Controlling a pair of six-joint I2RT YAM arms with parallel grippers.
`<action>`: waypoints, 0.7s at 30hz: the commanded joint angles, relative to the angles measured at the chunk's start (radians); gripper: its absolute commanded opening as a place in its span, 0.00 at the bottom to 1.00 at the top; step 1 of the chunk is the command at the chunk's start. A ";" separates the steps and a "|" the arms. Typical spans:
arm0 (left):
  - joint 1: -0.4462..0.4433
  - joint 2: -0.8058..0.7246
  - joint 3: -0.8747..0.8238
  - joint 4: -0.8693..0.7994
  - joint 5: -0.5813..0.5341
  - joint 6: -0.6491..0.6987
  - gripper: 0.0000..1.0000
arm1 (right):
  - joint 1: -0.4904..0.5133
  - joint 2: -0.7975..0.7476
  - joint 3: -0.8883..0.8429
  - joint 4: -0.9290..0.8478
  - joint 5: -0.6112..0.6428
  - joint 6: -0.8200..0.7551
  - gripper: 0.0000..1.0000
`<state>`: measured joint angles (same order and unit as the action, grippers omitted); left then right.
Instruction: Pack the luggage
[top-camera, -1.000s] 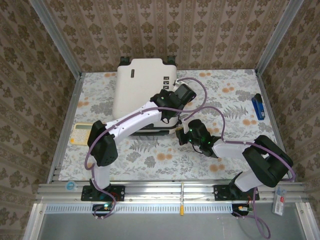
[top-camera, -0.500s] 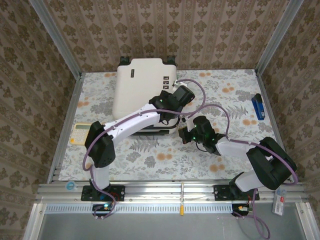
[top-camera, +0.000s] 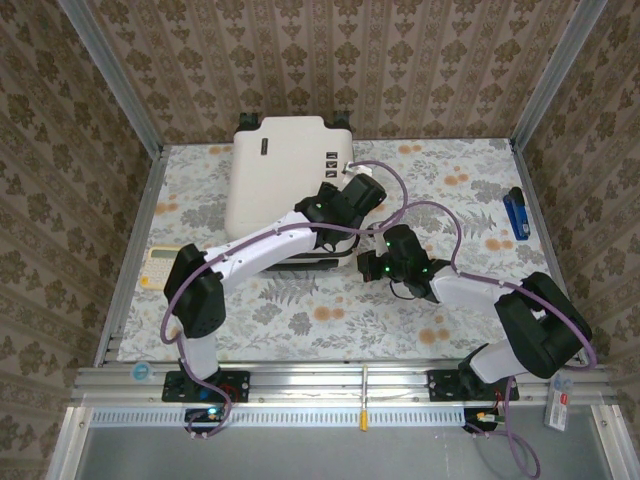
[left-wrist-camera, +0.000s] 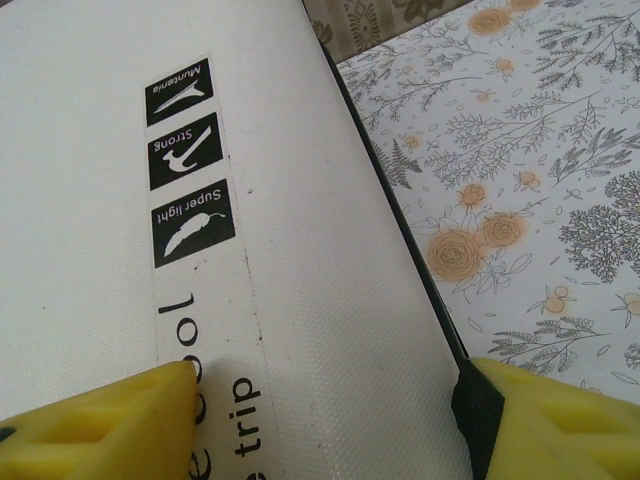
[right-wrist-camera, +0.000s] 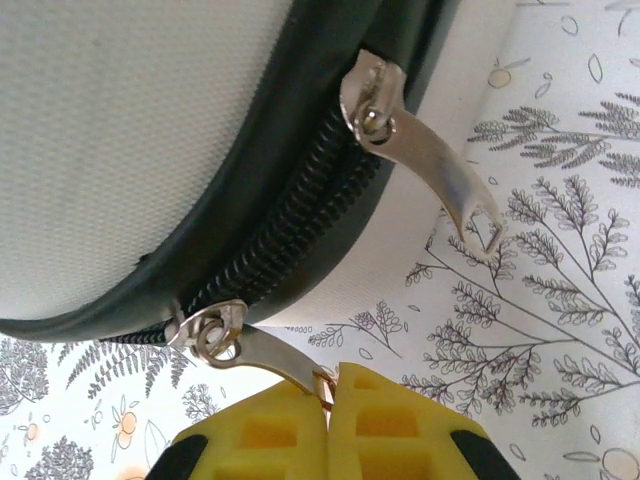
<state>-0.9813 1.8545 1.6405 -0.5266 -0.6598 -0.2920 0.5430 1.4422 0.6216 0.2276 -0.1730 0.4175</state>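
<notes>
The luggage (top-camera: 278, 175) is a cream-white hard-shell case lying flat and closed at the back of the table, with black printed marks (left-wrist-camera: 185, 150) on its lid. My left gripper (top-camera: 345, 207) hovers over its right edge, open. One yellow finger (left-wrist-camera: 100, 420) rests on the lid and the other (left-wrist-camera: 550, 420) is just past the dark seam. At the near right corner my right gripper (right-wrist-camera: 330, 385) is shut on a silver zipper pull (right-wrist-camera: 265, 355). A second zipper pull (right-wrist-camera: 430, 165) hangs free further along the black zipper (right-wrist-camera: 290, 235).
A yellow calculator (top-camera: 160, 265) lies near the table's left edge, and a blue object (top-camera: 515, 213) near the right edge. Patterned walls and metal posts close in the table on three sides. A floral cloth (top-camera: 330, 310) covers the whole table top.
My left gripper's jaws have narrowed a little and it has stayed in place over the lid. The right wrist has edged along the luggage corner, still clamped on the zipper pull.
</notes>
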 joint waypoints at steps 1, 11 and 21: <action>0.019 0.061 -0.103 -0.329 0.059 0.001 0.67 | -0.053 0.001 0.071 0.086 0.124 0.140 0.00; 0.014 0.049 -0.125 -0.319 0.074 -0.002 0.67 | -0.086 0.021 0.071 0.186 0.058 0.309 0.00; 0.013 0.037 -0.140 -0.302 0.087 0.016 0.66 | -0.133 -0.012 0.069 0.130 -0.032 0.138 0.00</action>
<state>-0.9813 1.8339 1.6035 -0.4919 -0.6579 -0.2905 0.4408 1.4540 0.6765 0.3836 -0.1650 0.6205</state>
